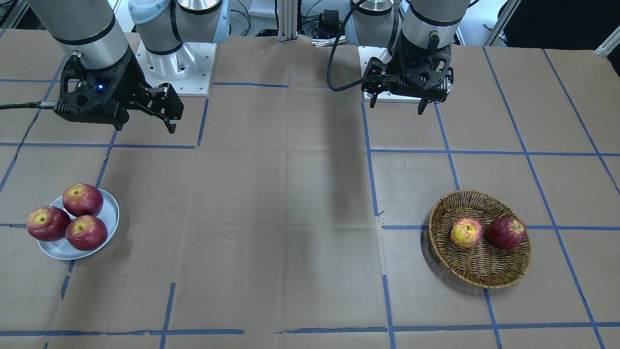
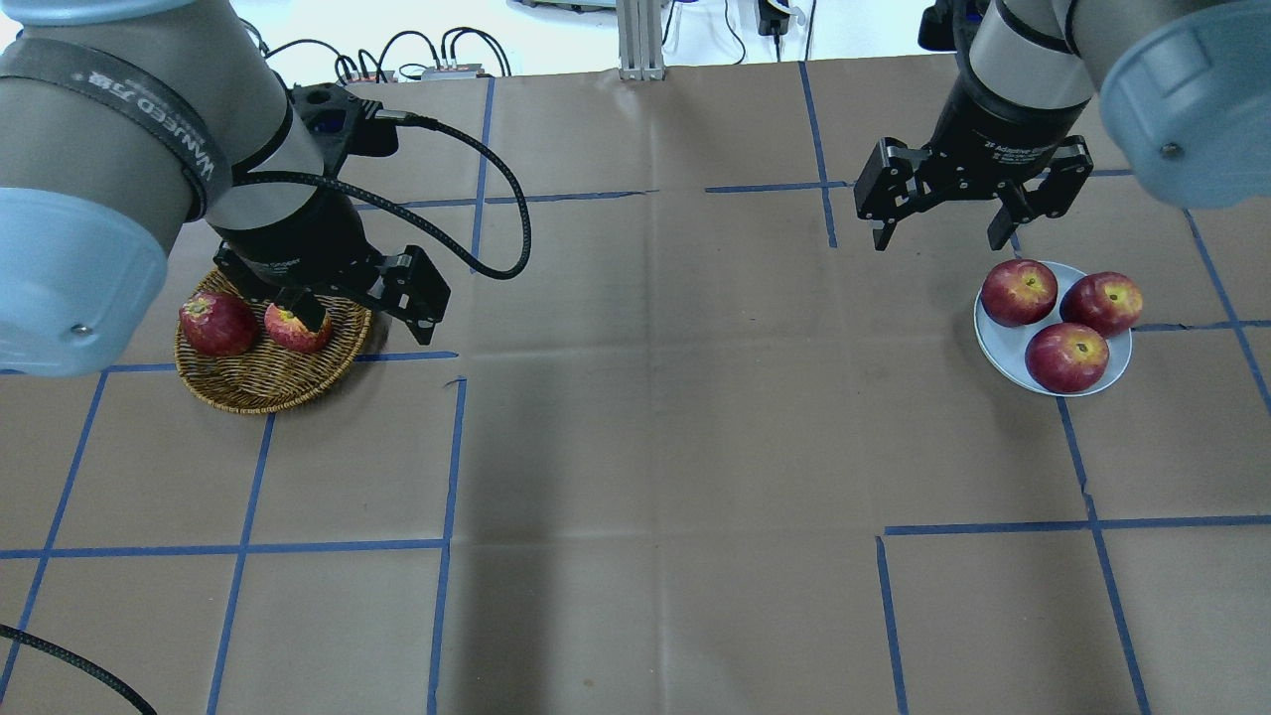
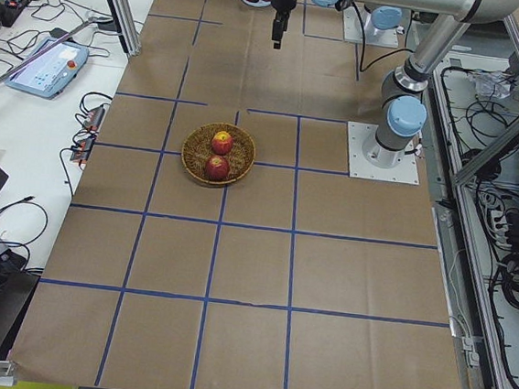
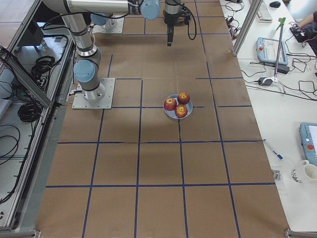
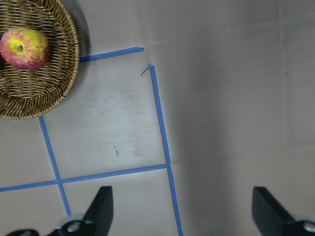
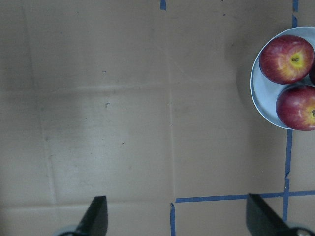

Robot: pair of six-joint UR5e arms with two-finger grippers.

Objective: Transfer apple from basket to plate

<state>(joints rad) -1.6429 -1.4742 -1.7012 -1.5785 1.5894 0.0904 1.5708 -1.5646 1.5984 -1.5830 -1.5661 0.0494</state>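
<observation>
The yellow, red-streaked apple (image 1: 466,232) lies in the wicker basket (image 1: 479,271) beside a dark red apple (image 1: 506,233). It also shows in the left wrist view (image 5: 24,47) and, partly hidden by a finger, in the overhead view (image 2: 293,333). The pale plate (image 1: 112,213) holds three dark red apples (image 1: 83,199). My left gripper (image 1: 397,107) hangs open and empty above the table, apart from the basket, on the robot's side of it. My right gripper (image 2: 937,238) is open and empty, raised beside the plate (image 2: 998,348).
Brown paper with blue tape lines (image 1: 373,184) covers the table. The arm base plates (image 1: 189,72) stand at the robot's edge. In the right wrist view the plate (image 6: 263,93) sits at the right edge.
</observation>
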